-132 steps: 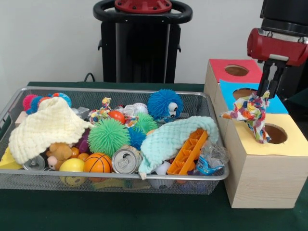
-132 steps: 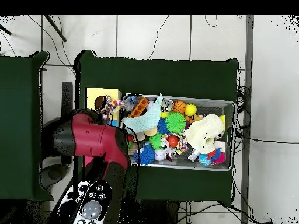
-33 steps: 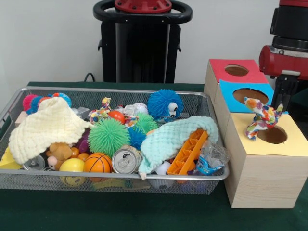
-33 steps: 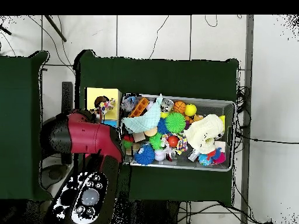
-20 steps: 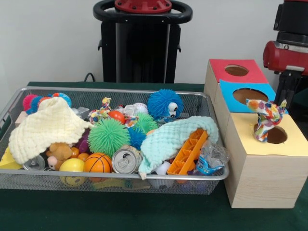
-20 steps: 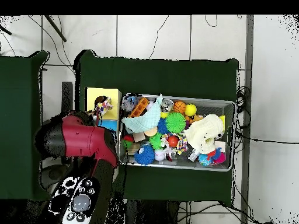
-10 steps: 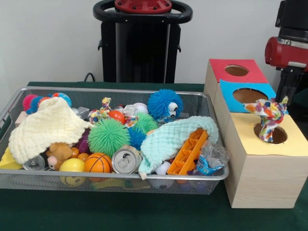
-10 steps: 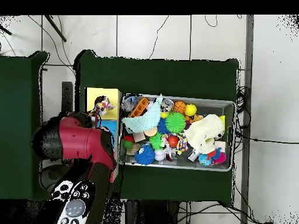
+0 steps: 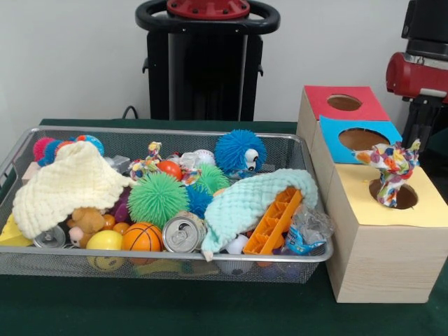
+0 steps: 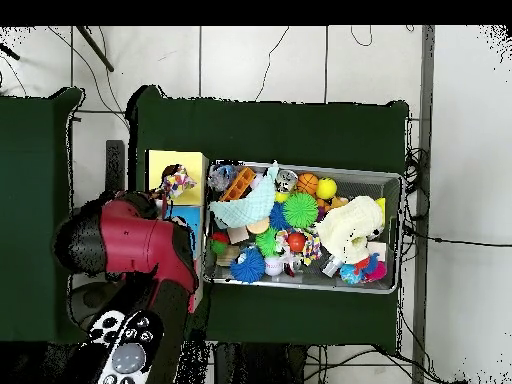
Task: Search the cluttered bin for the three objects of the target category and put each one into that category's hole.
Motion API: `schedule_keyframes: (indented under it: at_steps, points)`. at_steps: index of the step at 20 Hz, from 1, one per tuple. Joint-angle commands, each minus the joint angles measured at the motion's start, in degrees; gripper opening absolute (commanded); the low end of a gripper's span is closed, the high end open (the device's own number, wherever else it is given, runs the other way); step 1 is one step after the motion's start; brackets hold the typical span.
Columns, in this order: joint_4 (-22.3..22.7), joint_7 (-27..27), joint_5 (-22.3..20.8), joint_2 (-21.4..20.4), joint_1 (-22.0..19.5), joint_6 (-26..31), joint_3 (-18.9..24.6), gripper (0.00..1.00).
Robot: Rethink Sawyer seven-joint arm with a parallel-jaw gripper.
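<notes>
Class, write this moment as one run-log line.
stage: drop-off | colourful cloth: half inside yellow hole, still held | tool: at cloth's upper end, closed on it | bin: cluttered

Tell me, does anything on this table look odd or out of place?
Yes: a multicoloured cloth sticks up out of the hole in the yellow-topped box, only partly inside instead of dropped through. The wire bin is a jumble, but nothing has spilled outside it.

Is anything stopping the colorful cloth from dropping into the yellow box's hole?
Yes, the closed gripper still holds it up. The colorful cloth already hangs partway into the round hole of the yellow box, its upper part sticking up above the rim. No other thing sits on that box. The gripper is at the cloth's upper end, holding it.
</notes>
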Motion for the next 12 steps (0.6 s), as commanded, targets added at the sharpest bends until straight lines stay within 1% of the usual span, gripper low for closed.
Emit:
schedule_keyframes:
  at_steps: [1, 12]
  points:
    - [2.14, 17.01, 2.67, 1.40, -0.15, 2.30, 1.27, 0.00]
    - [1.55, 16.64, 3.26, 2.13, -0.39, 1.37, 1.65, 0.00]
